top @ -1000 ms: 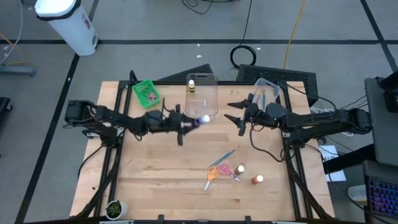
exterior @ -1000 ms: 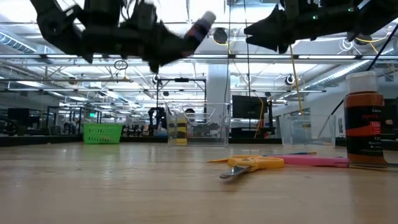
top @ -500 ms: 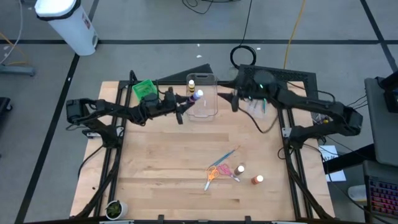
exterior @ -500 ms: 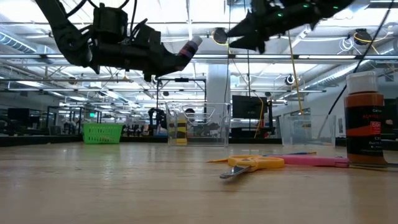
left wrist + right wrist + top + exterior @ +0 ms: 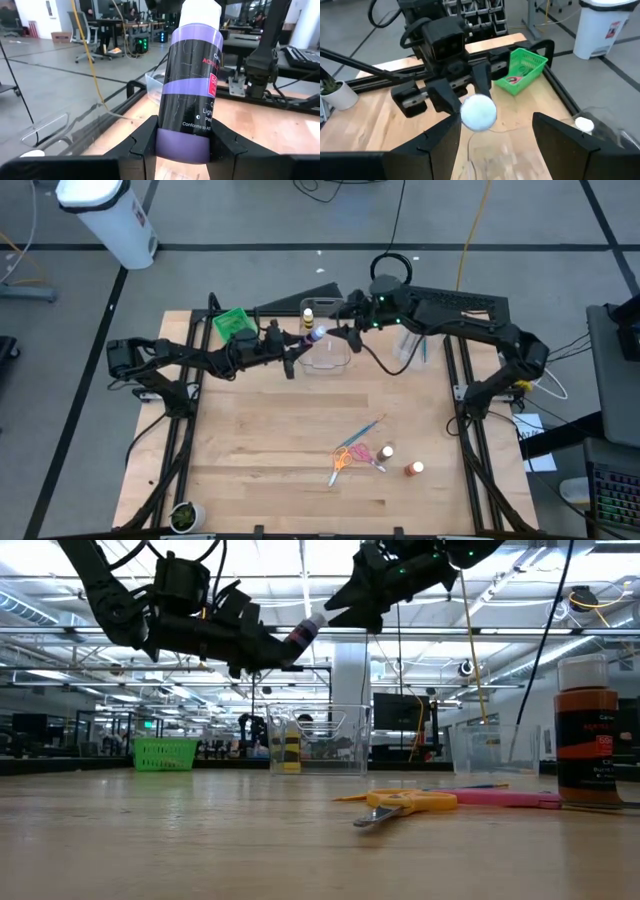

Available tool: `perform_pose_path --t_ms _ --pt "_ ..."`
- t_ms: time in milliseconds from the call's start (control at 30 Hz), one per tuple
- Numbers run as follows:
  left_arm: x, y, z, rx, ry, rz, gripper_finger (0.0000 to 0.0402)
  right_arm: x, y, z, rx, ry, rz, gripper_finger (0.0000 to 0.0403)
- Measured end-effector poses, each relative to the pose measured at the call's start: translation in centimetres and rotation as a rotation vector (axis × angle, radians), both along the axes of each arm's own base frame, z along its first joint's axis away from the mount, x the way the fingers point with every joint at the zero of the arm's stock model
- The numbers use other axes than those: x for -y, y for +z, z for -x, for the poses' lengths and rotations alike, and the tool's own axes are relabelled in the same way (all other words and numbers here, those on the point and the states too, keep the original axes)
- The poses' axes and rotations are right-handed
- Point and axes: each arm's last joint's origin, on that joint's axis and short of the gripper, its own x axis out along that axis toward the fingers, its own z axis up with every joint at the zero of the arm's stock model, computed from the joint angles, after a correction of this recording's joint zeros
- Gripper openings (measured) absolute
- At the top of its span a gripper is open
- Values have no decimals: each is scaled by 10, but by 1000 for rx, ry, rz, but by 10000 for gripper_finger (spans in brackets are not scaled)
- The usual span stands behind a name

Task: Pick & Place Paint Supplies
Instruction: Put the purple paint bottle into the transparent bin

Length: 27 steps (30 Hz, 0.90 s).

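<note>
purple paint bottle label, "Conforms to" legible, rest cut off

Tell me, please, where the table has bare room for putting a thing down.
Free: the wide left and front-left wood of the table, between the green bin and the scissors. Crowded: the back middle, around the clear tub, and the front right, by the red bottle.

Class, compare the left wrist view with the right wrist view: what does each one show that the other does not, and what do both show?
Left wrist only: the purple bottle's printed label, and its base clamped in the left tool.
Right wrist only: the green bin, a potted plant, the open right tool, and the bottle's white cap end-on.
Both: the bottle and the wooden table.
</note>
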Motion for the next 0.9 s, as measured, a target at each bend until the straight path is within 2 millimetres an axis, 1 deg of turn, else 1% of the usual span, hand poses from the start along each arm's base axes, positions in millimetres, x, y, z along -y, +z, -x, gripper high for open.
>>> perform_pose_path --t_ms 167,533,667,767,900 --pt "0 -1 0 -14 15 -2 122 -3 -3 -5 -4 12 -12 238" --pt "0 -1 0 -14 16 -5 122 -22 -2 -14 7 73 5 238" --pt "1 -1 -1 -13 9 0 122 -25 -2 -15 7 75 4 238" --pt "4 -1 -2 -16 0 -8 122 -24 -2 -15 0 39 13 238" --pt "6 -1 -2 -17 -12 -17 122 -20 -13 -22 -23 25 -3 238"
